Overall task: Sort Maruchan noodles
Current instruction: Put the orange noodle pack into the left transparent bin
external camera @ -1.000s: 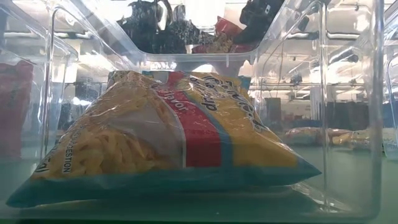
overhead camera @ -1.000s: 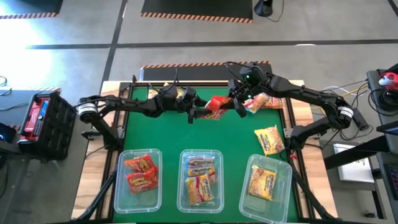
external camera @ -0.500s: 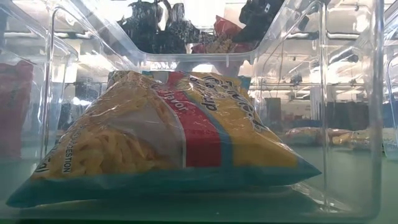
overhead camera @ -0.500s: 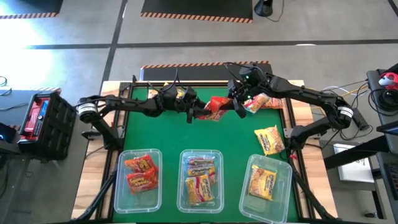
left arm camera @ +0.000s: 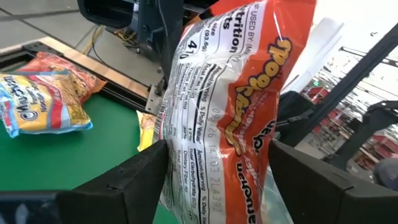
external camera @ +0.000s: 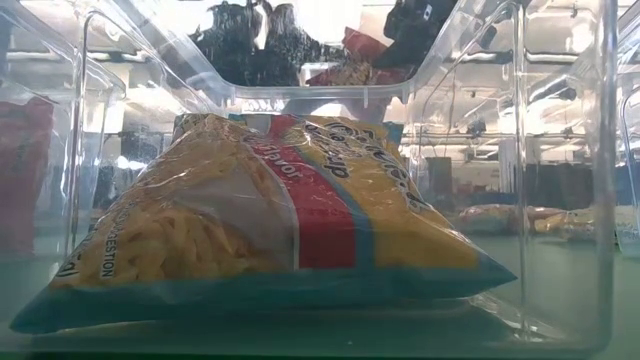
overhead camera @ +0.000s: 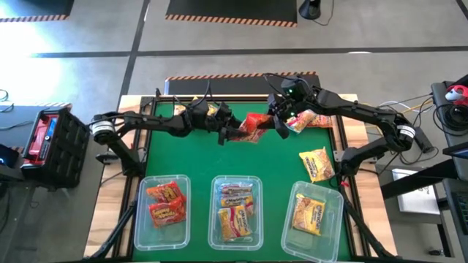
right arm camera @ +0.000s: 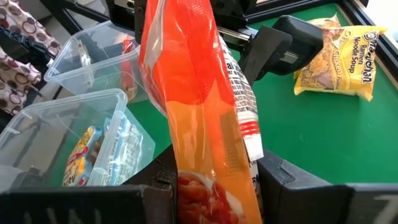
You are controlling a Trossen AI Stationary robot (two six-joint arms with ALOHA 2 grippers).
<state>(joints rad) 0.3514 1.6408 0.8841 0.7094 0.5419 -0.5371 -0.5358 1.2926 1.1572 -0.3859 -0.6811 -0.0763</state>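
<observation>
Orange-red plastic is what both grippers meet on: one red packet point(overhead camera: 253, 126) hangs in the air above the far middle of the green mat point(overhead camera: 241, 157), caught between the two arms. The right gripper point(right arm camera: 214, 186) is clamped on it, its fingers point(right arm camera: 292, 180) pressing the wrapper from both sides. The left gripper point(left arm camera: 217, 180) has the same packet between its fingers point(left arm camera: 134, 177), which stand wide on either side of the wrapper; whether they press it I cannot tell. From above, the left gripper point(overhead camera: 228, 132) comes in from the left and the right gripper point(overhead camera: 280, 123) from the right, the packet bridging them. Just right of the right gripper a yellow-pink packet point(overhead camera: 306, 120) lies at the mat's far edge, and more packets point(overhead camera: 206, 109) lie at the far edge behind the left arm. A yellow packet point(overhead camera: 316, 164) lies on the mat's right side, nearer. Along the near edge stand three clear tubs: the left tub point(overhead camera: 141, 226) holds red packets, the middle tub point(overhead camera: 215, 223) yellow-pink ones, the right tub point(overhead camera: 296, 237) a yellow one.
</observation>
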